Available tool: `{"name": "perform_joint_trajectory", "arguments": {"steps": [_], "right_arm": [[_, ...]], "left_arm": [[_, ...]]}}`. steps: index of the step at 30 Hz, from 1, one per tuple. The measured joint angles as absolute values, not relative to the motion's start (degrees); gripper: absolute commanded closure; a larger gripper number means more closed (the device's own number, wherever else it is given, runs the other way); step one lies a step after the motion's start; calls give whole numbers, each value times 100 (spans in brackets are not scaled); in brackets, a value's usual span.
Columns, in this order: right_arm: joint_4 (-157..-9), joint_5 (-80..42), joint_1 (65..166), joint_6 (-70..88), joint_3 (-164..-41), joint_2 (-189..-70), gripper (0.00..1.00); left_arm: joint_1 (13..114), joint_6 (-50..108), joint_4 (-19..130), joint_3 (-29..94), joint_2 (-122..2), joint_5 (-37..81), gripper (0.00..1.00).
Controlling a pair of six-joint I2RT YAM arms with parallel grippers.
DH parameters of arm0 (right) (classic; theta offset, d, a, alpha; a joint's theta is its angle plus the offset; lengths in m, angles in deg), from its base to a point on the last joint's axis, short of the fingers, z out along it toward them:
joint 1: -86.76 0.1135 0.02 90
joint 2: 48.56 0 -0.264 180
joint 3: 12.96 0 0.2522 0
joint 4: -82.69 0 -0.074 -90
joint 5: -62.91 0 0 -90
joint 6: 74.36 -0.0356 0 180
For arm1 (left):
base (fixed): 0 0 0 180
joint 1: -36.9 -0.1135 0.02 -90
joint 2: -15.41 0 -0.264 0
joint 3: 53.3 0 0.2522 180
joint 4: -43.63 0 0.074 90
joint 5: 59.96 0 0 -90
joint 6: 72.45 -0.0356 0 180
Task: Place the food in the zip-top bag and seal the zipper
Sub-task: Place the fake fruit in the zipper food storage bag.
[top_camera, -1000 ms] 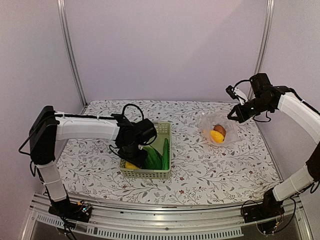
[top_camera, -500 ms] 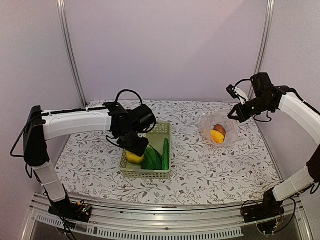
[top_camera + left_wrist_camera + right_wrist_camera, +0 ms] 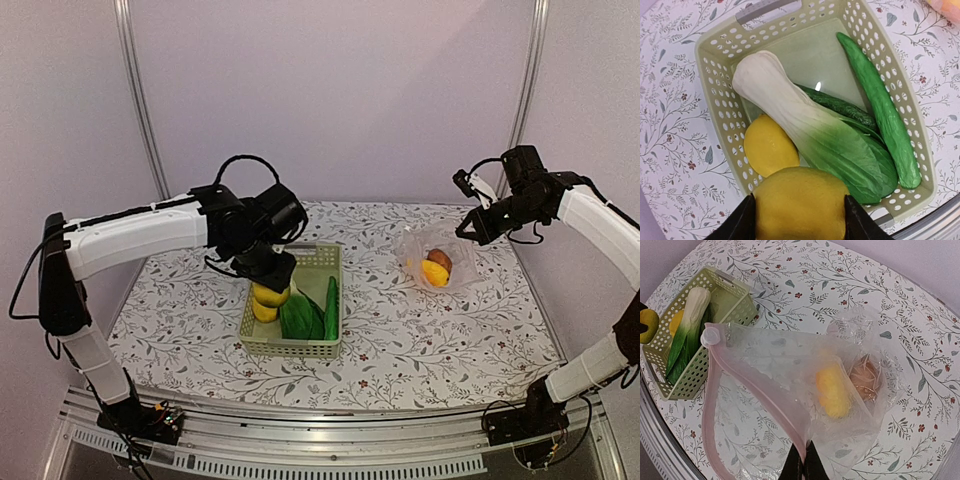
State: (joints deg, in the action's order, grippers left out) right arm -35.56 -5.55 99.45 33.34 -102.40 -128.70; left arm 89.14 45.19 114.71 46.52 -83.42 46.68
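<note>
From above, the left gripper [image 3: 270, 287] hangs over the basket [image 3: 300, 349] at centre frame, clamped on a lemon [image 3: 270, 297] that is clear of the basket floor. The bag [image 3: 437, 262] lies at right of centre on the table [image 3: 450, 340], well apart from the basket. The right gripper [image 3: 468, 232] is at the bag's upper right edge.

The left wrist view shows the lemon [image 3: 800, 202] at the bottom of the frame, squeezed between the two fingers [image 3: 742, 225]. It looks smooth, rounded and probably light, so a hold across its widest part suits it, though it could roll out. Below it in the basket [image 3: 715, 75] lie a second lemon [image 3: 769, 147], a bok choy [image 3: 805, 125] lying slantwise and a cucumber [image 3: 882, 115] along the right wall. The bok choy leans over the second lemon and may hinder reaching it.

In the right wrist view the bag [image 3: 785, 357] is thin, limp and crinkly. Its pinkish zipper [image 3: 752, 382] gapes in a loop toward the lower left. The right gripper [image 3: 802, 465] is pressed together on the bag's edge at the bottom of the frame. A yellow fruit [image 3: 832, 392] and a brown piece [image 3: 865, 382] sit inside. Held at one point only, the mouth will likely sag.
</note>
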Motion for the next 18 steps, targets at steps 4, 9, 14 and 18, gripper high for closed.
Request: {"name": "perform_joint_trajectory", "arguments": {"steps": [4, 9, 14, 18], "right_arm": [[-3556, -555, 9945, 3334, -10240, -12870, 100], [-3554, -555, 9945, 3338, -10240, -12870, 100], [-3550, -555, 9949, 3343, -10240, -12872, 100], [-3493, -560, 10017, 3343, -10242, -12876, 100]], "left_arm": [[8890, 4466, 11375, 4849, -8339, 4683, 57], [8888, 4375, 11053, 5026, -8339, 4554, 59], [8888, 4283, 10457, 5056, -8265, 4292, 60], [8936, 4158, 9692, 5056, -8149, 4014, 61]]}}
